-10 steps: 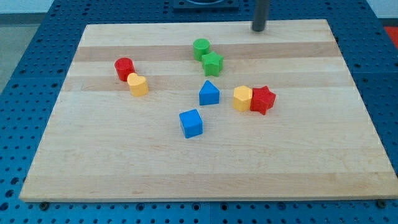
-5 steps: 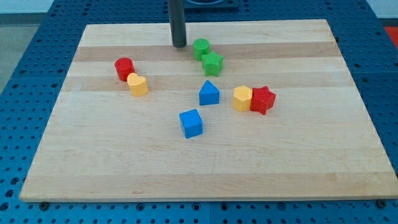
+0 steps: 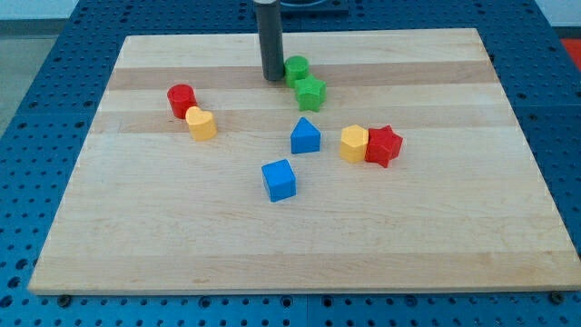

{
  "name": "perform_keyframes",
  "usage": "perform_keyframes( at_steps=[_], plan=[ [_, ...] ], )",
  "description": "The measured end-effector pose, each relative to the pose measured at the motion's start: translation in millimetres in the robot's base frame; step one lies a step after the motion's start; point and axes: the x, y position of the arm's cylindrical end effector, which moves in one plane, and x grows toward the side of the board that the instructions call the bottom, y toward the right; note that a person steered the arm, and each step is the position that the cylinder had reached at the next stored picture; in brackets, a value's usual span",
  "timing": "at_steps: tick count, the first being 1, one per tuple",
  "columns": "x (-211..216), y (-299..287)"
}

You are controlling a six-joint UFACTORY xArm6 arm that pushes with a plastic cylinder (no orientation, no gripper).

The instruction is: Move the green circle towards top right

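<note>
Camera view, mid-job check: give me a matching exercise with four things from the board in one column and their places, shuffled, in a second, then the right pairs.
Things:
1. my tip
2. green star
3. blue cube
4. red star

Places:
A. lowest block in the view, below the blue triangle
B. against the view's right side of the yellow block
C. just at the view's left of the green circle
D. just below and to the view's right of the green circle

Pairs: 1-C, 2-D, 3-A, 4-B
</note>
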Motion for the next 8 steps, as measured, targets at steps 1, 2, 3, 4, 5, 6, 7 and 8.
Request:
perform_keyframes(
  at_steps=[1,2,3,4,5,6,7,8],
  plan=[
    [0.0,30.3],
    [4.6,62.6],
    [21.1,90.2],
    [24.6,114.6],
    [24.7,136.0],
    [24.7,160.5],
    [30.0,181.6],
    [31.2,196.8]
  ],
)
